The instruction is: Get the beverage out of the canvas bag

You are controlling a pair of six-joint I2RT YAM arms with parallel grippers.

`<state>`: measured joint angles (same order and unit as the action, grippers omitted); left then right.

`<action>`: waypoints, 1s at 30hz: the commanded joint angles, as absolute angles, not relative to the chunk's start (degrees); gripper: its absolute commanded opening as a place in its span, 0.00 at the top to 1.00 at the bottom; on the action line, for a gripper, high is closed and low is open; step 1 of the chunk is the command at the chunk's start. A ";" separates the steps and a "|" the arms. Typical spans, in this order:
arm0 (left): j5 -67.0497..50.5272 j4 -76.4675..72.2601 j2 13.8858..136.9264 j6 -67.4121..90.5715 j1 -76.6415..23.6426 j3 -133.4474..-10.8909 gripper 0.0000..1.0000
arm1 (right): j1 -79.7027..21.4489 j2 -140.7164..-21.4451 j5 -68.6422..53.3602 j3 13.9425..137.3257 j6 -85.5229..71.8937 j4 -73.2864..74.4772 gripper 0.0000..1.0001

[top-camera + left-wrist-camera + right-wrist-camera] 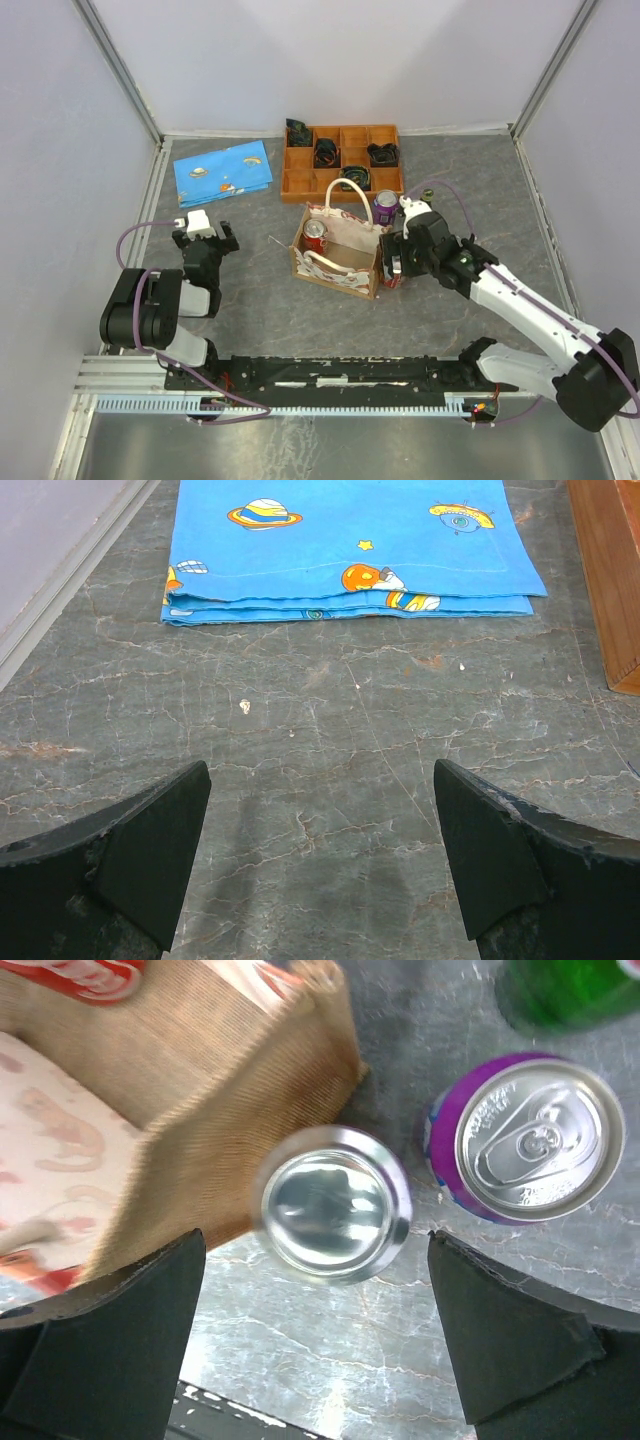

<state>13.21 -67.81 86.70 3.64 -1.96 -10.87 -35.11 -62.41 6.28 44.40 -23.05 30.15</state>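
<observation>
Reading the top view: where does the canvas bag (332, 266) stand?
– Mid-table, upright and open-topped, just in front of the orange tray (292, 185). One red can (315, 236) stands inside, at the bag's left end.
– And the second can (335, 1203)?
– Outside the bag, just beside its right corner, with a purple can (525, 1140) near it. The right wrist view shows a plain silver end, blurred; in the top view its side is red.
– How do the jaws stand?
– Right gripper (312, 1260): fingers wide apart, the second can between them and touching neither. Left gripper (320, 860): fingers likewise apart, over the table (330, 730), short of a folded blue cloth (350, 540) printed with planets.
– Any legible labels?
– None. White lettering on the red can in the bag is cut off by the frame; the embossing on the purple can's lid is too small to read. A green object (570, 990) is cropped at the frame edge.
</observation>
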 commanded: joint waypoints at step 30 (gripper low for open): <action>13.73 -70.12 86.85 3.36 -1.85 -12.04 0.01 | -48.43 -92.19 3.89 81.39 -12.35 26.82 0.07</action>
